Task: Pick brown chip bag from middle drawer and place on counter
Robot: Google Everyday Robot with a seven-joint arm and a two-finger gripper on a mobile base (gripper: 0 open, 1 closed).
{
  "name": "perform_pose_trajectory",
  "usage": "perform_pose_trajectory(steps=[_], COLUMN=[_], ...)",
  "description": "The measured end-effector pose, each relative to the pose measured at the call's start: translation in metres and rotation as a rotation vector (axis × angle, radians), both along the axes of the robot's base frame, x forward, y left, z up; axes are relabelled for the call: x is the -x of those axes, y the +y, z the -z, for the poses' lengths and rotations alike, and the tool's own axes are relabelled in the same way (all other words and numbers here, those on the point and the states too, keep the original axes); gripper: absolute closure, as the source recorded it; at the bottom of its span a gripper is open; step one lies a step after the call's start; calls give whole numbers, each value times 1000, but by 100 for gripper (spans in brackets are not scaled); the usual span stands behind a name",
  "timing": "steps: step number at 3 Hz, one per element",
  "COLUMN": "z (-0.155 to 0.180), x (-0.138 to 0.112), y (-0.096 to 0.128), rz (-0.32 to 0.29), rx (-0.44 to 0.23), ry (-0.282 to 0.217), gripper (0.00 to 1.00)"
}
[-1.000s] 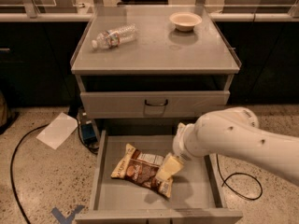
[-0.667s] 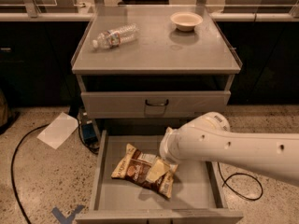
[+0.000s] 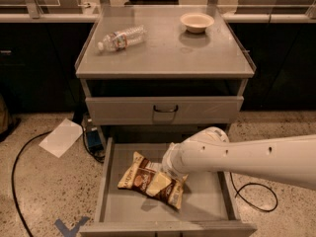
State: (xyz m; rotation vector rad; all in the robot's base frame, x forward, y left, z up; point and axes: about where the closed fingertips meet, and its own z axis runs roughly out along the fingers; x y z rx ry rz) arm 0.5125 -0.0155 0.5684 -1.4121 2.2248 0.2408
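on the speckled floor at the far left lies a flat white sheet of paper (image 3: 61, 137), with a thin black cable (image 3: 17, 167) curving past it. a clear plastic bottle (image 3: 121, 37) lies on its side on the left part of the counter (image 3: 163, 60), a smooth grey metal top with a thin raised rim. under it sits a shut grey drawer with a dark loop handle (image 3: 165, 110). lower down, the middle drawer (image 3: 205, 204) stands pulled out, shallow and flat-floored. the brown chip bag (image 3: 137, 176) lies crinkled on that floor, left of centre, its cream ends skewed. the gripper (image 3: 159, 182) is just above the bag's middle, at the tip of a smooth, rounded white arm (image 3: 247, 157) coming in from the right; whether it is clamped or apart cannot be told. a round pale bowl (image 3: 197, 22) sits at the counter's back right.
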Motion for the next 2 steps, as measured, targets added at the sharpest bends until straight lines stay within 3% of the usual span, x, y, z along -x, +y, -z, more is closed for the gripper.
perform_pose_trajectory(steps=[1, 2], z=[17, 63], x=[2, 6], y=[4, 20], rz=[6, -22], rx=[-26, -60], ry=[22, 63], gripper=[0, 0])
